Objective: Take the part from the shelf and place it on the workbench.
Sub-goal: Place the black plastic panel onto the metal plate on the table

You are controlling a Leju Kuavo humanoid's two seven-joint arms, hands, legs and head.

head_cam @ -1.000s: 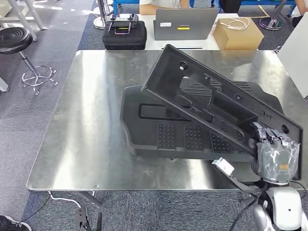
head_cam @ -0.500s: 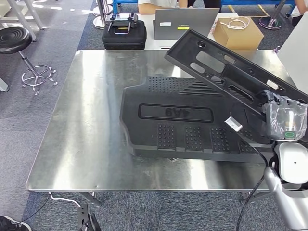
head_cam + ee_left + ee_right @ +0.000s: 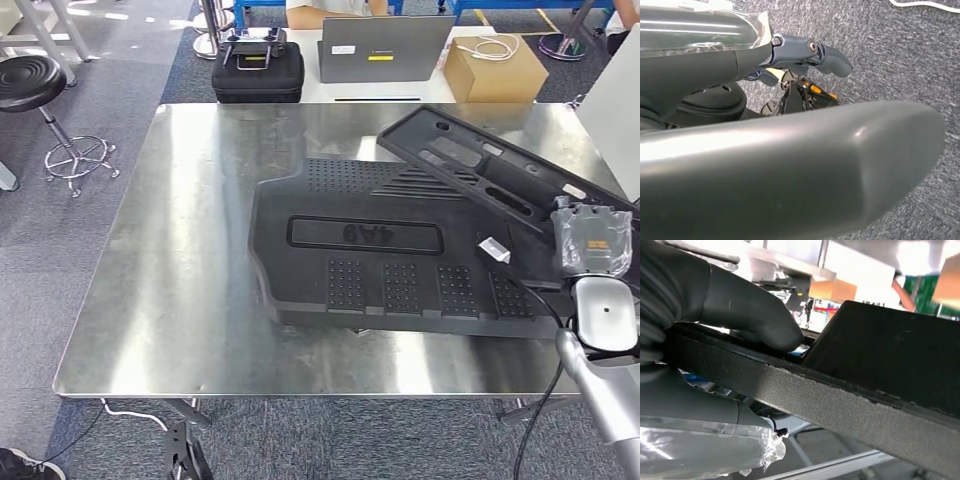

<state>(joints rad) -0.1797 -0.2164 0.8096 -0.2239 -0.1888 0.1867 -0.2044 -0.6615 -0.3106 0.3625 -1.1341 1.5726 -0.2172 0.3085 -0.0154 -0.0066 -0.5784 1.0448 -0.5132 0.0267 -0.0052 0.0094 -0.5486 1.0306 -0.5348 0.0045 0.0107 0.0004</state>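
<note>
My R hand (image 3: pixel 592 243) has its fingers (image 3: pixel 753 315) clamped on the near end of the long black part (image 3: pixel 483 165), which slants over the steel surface (image 3: pixel 189 250) w/ its far end above the big black panel (image 3: pixel 362 250). L hand (image 3: pixel 806 52) hangs over carpet, fingers loosely out, holding nothing.

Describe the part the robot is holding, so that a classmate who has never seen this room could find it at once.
Start at the shiny steel workbench and look to its right side. A long black plastic frame slants above a wide flat black panel, its near end gripped by the right hand. Unlike the panel, it is narrow, slotted and lifted.
</note>
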